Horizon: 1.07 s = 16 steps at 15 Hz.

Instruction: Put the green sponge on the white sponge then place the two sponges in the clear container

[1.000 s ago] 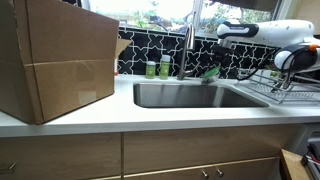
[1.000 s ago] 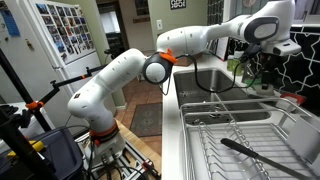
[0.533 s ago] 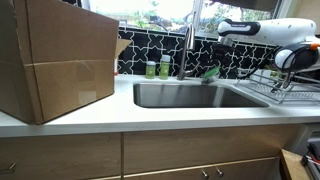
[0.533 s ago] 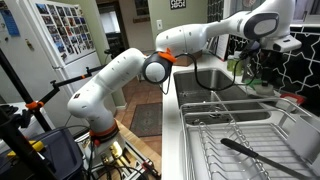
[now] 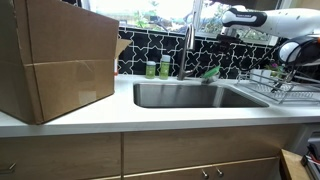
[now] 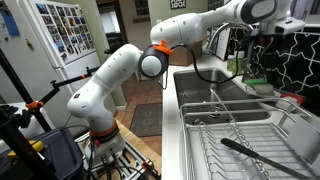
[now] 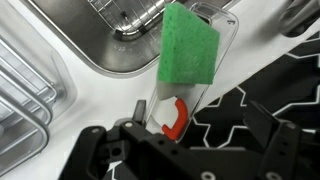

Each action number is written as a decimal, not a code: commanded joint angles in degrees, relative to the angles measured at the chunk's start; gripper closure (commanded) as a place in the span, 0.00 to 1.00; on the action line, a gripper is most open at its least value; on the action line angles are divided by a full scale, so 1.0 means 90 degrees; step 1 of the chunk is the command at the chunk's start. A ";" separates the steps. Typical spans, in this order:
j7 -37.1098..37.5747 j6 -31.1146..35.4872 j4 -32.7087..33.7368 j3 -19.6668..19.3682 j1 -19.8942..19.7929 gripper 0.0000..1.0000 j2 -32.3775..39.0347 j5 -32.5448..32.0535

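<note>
Green sponge (image 7: 188,48) leans tilted inside clear container (image 7: 200,92). A red ring-shaped item (image 7: 175,115) is low in the same container. Container stands on desk (image 5: 100,118) at the back right corner of the sink (image 5: 190,95), just beside the faucet (image 5: 187,50). Tool (image 7: 185,150) hangs above the container, fingers spread wide, gripping nothing. Rack (image 5: 280,85) at desk's right end, box (image 5: 60,60) at left end.

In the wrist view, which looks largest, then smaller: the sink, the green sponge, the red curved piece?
Largest: sink, though only partly in frame.
Then: green sponge.
Smallest: red curved piece.
</note>
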 commanded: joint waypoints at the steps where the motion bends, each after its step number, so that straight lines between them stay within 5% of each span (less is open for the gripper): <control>1: -0.1204 -0.0748 -0.0182 0.0268 -0.0219 0.00 -0.0558 -0.0012; 9: -0.3531 -0.1539 -0.0116 0.0256 -0.0678 0.00 -0.1347 -0.0117; 16: -0.3246 -0.2360 -0.0221 0.0197 -0.0605 0.00 -0.2182 -0.0152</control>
